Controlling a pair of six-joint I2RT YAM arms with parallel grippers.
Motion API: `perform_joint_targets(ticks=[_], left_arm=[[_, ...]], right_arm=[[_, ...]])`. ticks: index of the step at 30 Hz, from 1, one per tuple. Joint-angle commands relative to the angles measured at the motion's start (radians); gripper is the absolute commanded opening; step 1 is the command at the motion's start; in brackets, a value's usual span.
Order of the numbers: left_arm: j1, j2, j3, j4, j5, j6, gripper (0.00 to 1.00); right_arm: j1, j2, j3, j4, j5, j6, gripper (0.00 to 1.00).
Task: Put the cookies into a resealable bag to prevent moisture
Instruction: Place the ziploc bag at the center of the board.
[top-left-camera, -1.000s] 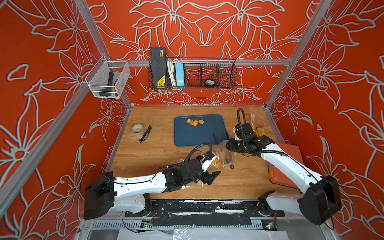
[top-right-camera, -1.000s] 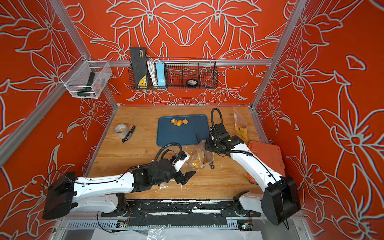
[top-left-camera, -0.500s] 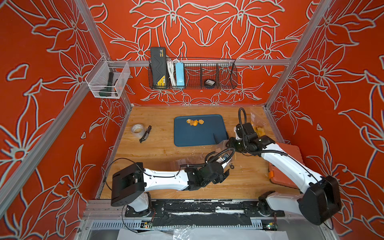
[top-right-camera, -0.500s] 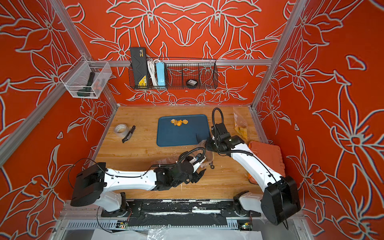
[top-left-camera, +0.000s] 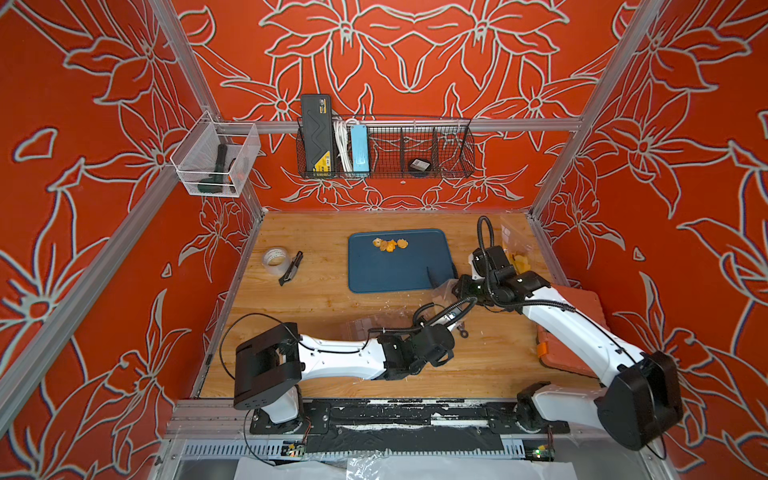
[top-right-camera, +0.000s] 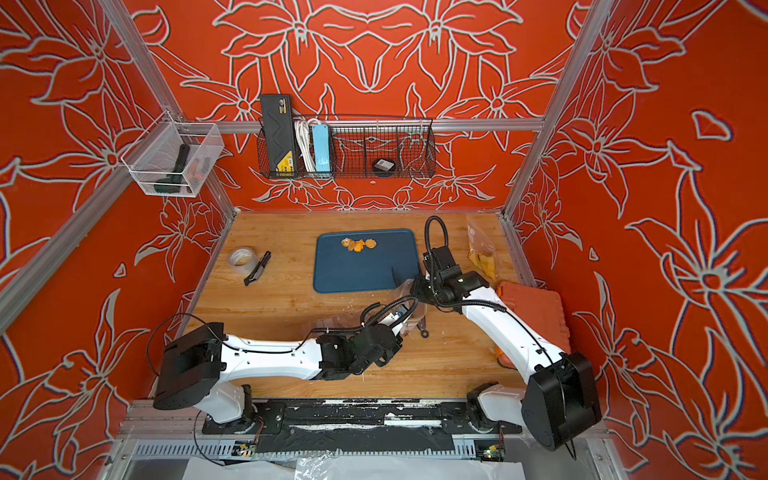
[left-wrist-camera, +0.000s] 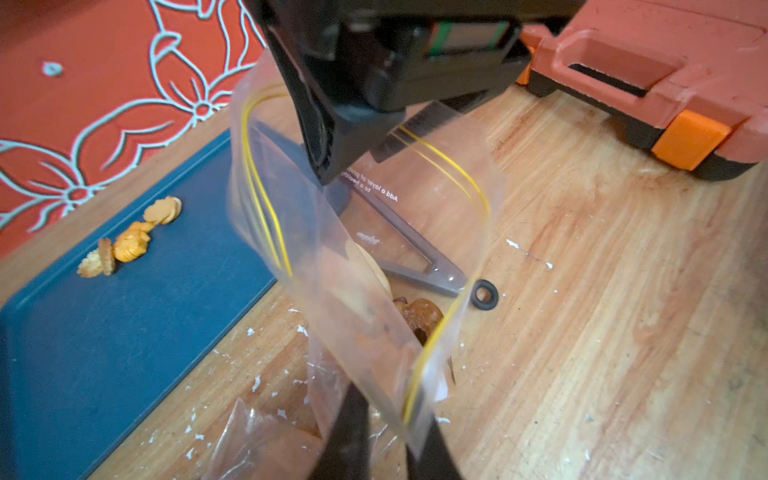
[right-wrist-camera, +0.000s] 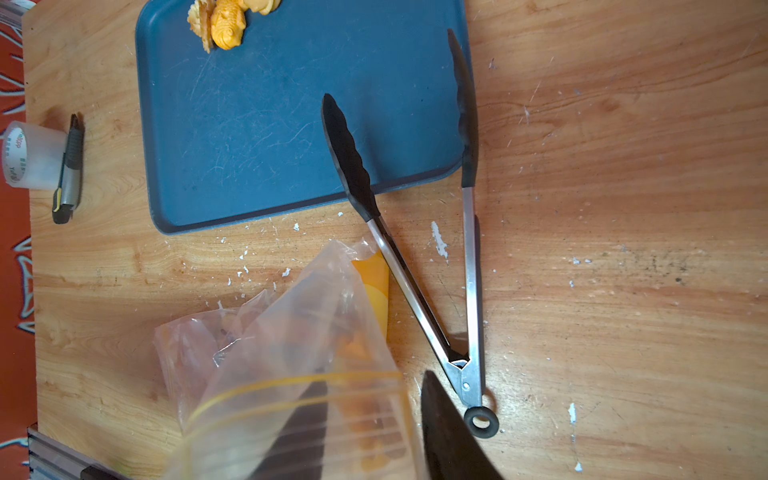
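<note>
Several orange and yellow cookies (top-left-camera: 390, 244) (right-wrist-camera: 226, 25) lie at the far end of the blue tray (top-left-camera: 399, 274). The clear resealable bag (left-wrist-camera: 365, 232) (right-wrist-camera: 291, 332) with yellow zip lines hangs open just in front of the tray, and no cookies sit inside it. My right gripper (right-wrist-camera: 376, 386) (top-left-camera: 459, 289) grips one side of the bag's mouth, with the bag wall between its fingers. My left gripper (left-wrist-camera: 390, 411) (top-left-camera: 453, 318) is shut on the opposite edge of the mouth.
Metal tongs (right-wrist-camera: 415, 291) lie open beside the bag, tips on the tray corner. A crumpled clear bag (left-wrist-camera: 257, 440) lies on the wood near my left gripper. An orange case (top-left-camera: 573, 316), a printed bag (top-left-camera: 515, 253), tape (top-left-camera: 275, 259) and a utility knife (top-left-camera: 291, 268) are also on the table.
My left arm has swung right and forward to the bag. Its gripper went from open to shut on the bag's edge. The right arm has stayed where it was.
</note>
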Motion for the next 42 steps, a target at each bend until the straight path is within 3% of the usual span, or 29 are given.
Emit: perform_joint_targets(ticks=[1, 10, 15, 19, 23, 26, 28, 33, 42], left_arm=[[-0.002, -0.032, -0.023, 0.029, 0.008, -0.004, 0.01], [0.010, -0.149, -0.075, 0.001, 0.133, 0.032, 0.00], [0.053, -0.215, -0.089, -0.028, 0.285, 0.051, 0.00], [0.148, -0.256, -0.077, -0.068, 0.450, 0.036, 0.00], [0.270, -0.290, -0.066, -0.106, 0.613, 0.012, 0.00], [0.349, -0.294, -0.052, -0.153, 0.678, 0.005, 0.00], [0.393, -0.290, -0.044, -0.183, 0.707, 0.010, 0.00], [0.505, -0.272, -0.012, -0.272, 0.739, 0.011, 0.00], [0.685, -0.174, 0.068, -0.380, 0.869, 0.048, 0.00]], right_arm=[[-0.007, -0.012, -0.013, -0.006, 0.011, 0.015, 0.39], [-0.020, -0.062, 0.005, -0.025, -0.004, -0.029, 0.42], [-0.022, -0.145, 0.016, 0.011, -0.094, -0.108, 0.61], [-0.022, -0.245, 0.009, 0.053, -0.126, -0.207, 0.71], [-0.023, -0.313, 0.002, 0.054, 0.018, -0.248, 0.78], [-0.024, -0.309, -0.005, 0.034, 0.171, -0.268, 0.78], [-0.037, -0.292, -0.002, 0.023, 0.210, -0.269, 0.77], [-0.110, -0.209, 0.020, 0.085, -0.038, -0.349, 0.71], [-0.226, -0.094, -0.089, 0.502, -0.451, -0.373, 0.68]])
